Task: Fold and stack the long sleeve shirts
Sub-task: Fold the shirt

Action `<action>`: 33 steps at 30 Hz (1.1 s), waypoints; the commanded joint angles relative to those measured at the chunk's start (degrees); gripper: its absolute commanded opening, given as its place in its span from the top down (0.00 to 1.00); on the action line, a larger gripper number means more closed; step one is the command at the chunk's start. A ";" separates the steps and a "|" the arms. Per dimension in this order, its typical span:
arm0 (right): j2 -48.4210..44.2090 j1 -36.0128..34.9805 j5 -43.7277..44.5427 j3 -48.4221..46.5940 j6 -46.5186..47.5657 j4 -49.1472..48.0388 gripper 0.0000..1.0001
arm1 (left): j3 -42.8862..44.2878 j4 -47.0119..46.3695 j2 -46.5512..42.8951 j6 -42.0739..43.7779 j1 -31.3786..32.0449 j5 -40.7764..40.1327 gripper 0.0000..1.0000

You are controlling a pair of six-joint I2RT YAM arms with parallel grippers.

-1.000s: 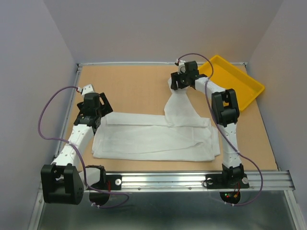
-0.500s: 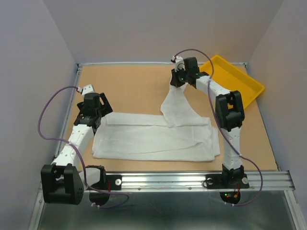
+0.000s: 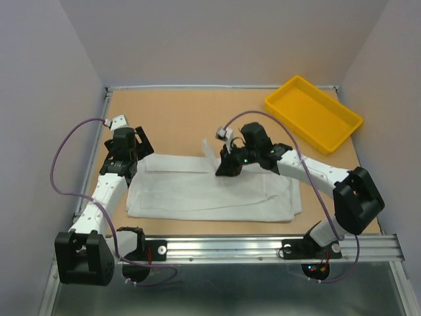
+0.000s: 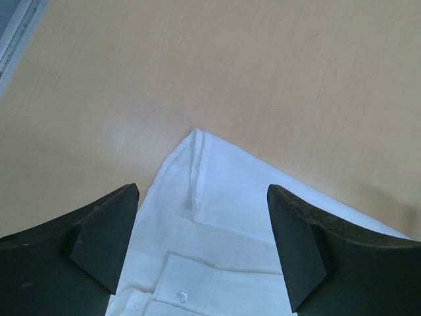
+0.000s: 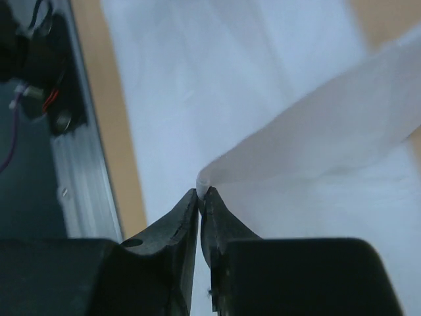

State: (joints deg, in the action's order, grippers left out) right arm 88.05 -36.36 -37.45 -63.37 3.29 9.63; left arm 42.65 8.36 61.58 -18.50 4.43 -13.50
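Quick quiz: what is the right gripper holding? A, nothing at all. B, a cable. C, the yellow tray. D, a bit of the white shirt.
D: in the right wrist view, the right gripper is pinched shut on an edge of the shirt.

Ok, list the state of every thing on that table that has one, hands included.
white shirt, folded into a long band, flat on the table, one strip lifted off it.
yellow tray, empty, at the far right corner, apart from the shirt.
left hand, open, over a corner of the shirt, holding nothing.
right hand, shut on the lifted strip of the shirt.
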 commanded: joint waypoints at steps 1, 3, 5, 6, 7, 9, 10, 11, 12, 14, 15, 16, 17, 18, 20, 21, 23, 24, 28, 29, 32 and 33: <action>-3.04 -2.31 -13.22 12.11 -6.44 2.50 0.79 | -0.03 -2.12 -2.69 0.48 0.14 1.01 0.09; -5.24 -2.58 -15.97 15.98 -7.42 2.85 0.70 | -0.20 -2.21 -3.22 0.57 0.14 1.72 0.09; -10.07 -2.66 -15.47 18.89 -7.68 4.95 0.57 | -0.38 -2.65 -3.75 0.57 0.14 3.21 0.09; -11.92 -2.58 -13.63 19.42 -7.95 6.27 0.47 | -0.38 -2.65 -4.01 0.49 0.14 4.00 0.09; -13.59 -2.58 -12.39 19.25 -8.03 6.28 0.42 | -0.38 -2.65 -4.10 0.40 0.14 4.79 0.09; -18.69 -2.49 -7.84 18.38 -8.56 8.12 0.36 | -0.12 -2.56 -4.10 0.05 0.32 7.69 0.10; -20.18 -2.49 0.80 16.90 -10.39 8.56 0.33 | -0.03 -2.56 -4.01 -0.56 0.32 9.35 0.10; -21.24 -2.58 5.94 16.27 -11.54 8.65 0.32 | 0.06 -2.65 -3.75 -0.92 0.41 10.15 0.10; -22.12 -2.49 11.47 15.48 -12.60 8.74 0.32 | 0.32 -2.65 -3.49 -1.01 0.49 10.94 0.11; -23.80 -1.88 25.81 13.73 -15.06 9.00 0.32 | 0.94 -2.30 -2.00 -1.45 0.67 12.70 0.11; -24.41 -1.18 33.33 13.37 -15.94 9.09 0.30 | 1.55 -2.12 -1.38 -2.06 0.85 13.14 0.12; -24.50 -0.56 36.63 13.10 -18.03 9.27 0.28 | 1.73 -1.77 -0.68 -2.41 0.85 13.23 0.11; -24.68 1.27 39.88 13.27 -19.36 9.44 0.27 | 2.08 -1.68 0.81 -2.76 0.93 15.41 0.11; -24.86 2.60 42.09 13.71 -20.77 9.62 0.27 | 2.26 -1.51 1.60 -3.38 0.94 15.78 0.11; -25.56 7.41 46.14 15.29 -25.58 9.88 0.26 | 2.35 -1.33 4.41 -5.13 0.94 16.74 0.11; -25.82 9.27 46.07 17.65 -27.09 9.97 0.26 | 2.35 -1.33 5.47 -5.66 0.94 17.01 0.11; -26.61 14.63 45.27 20.29 -30.35 9.71 0.26 | 2.87 -0.89 9.33 -7.59 0.94 17.45 0.11; -26.70 16.22 45.27 23.01 -31.32 9.53 0.26 | 3.31 -0.54 10.91 -8.73 0.94 17.63 0.11; -25.92 22.82 41.07 28.11 -34.57 3.67 0.28 | 4.54 -1.41 16.89 -10.94 0.94 19.29 0.11; -25.48 24.22 40.19 28.65 -35.27 2.43 0.29 | 5.07 -1.68 18.73 -11.46 0.94 19.21 0.11; -22.41 25.46 38.77 30.23 -37.30 -2.05 0.35 | 6.56 -1.07 22.51 -12.34 0.85 17.64 0.11; -20.66 25.46 38.16 30.59 -37.56 -4.68 0.41 | 7.52 -0.89 23.40 -12.52 0.67 16.93 0.11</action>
State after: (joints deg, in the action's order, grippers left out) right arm 64.38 -11.75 2.92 -34.46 -30.15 15.55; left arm 46.02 7.97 83.26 -28.88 5.15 4.40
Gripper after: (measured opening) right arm 0.658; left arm 0.887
